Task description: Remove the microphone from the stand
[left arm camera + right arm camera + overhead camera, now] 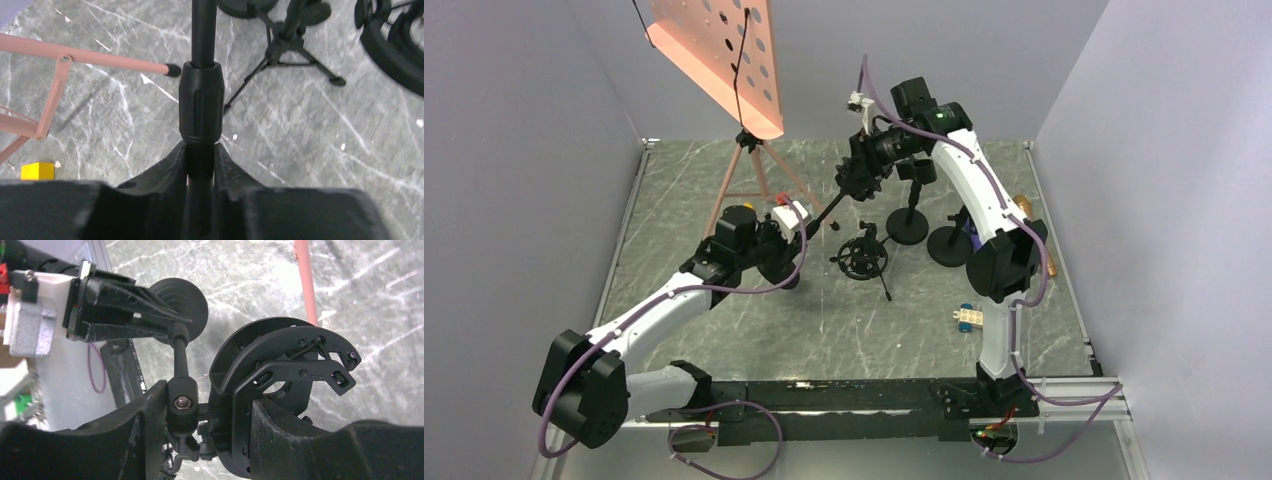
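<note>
Left gripper (200, 167) is clamped on the stand's black pole (204, 30), right under the ribbed collar (201, 100). We see the pole run tilted from there up to the right gripper (207, 407). The stand's round base (185, 300) shows just behind the left gripper in the right wrist view. The right gripper's fingers bracket the head: one sits against the swivel joint (182, 402), the other against the shock mount (285, 355). Both look in contact, so we read it as gripping. We see no microphone in the shock mount, which sits on the pole's top end, above the table (724, 330). A second mount (861, 258) lies on the table, pink music stand (724, 50) back left.
</note>
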